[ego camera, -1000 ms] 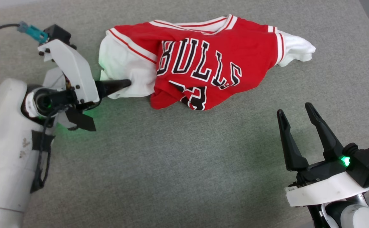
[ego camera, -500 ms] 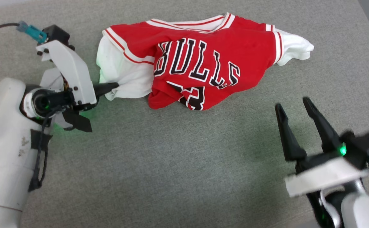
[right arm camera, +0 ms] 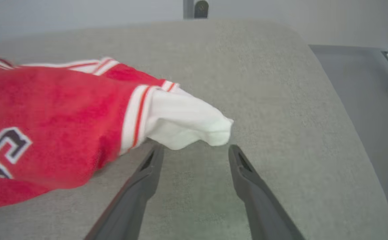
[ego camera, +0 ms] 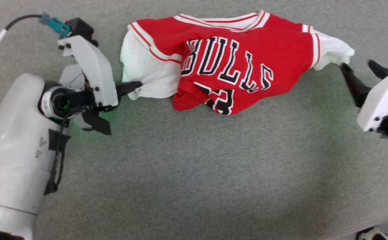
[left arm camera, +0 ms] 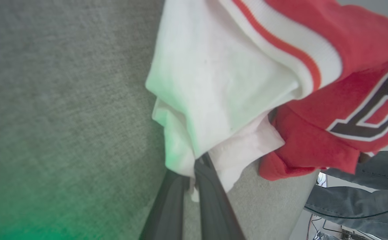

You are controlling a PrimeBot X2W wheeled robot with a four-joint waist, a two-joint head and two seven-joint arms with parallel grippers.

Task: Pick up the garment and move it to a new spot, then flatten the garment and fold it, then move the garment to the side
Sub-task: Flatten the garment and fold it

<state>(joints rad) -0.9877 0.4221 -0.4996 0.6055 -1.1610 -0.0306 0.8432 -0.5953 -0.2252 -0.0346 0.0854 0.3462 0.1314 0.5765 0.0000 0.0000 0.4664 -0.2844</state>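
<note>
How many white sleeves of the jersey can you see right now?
2: left sleeve pinched in the shut left claw; right sleeve lying just ahead of the open right claw.

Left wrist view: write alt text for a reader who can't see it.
The left end effector is shut on the edge of the jersey's white sleeve, over a grey table. Its red body with black lettering is at right.

You seem to be in a lab or test room. The table point(ego camera: 194, 180) has plain grey cloth on it. The wall point(right arm camera: 80, 13) behind is bare and grey. Wires point(left arm camera: 340, 217) run past a person's legs point(left arm camera: 363, 196) by the table's edge.
</note>
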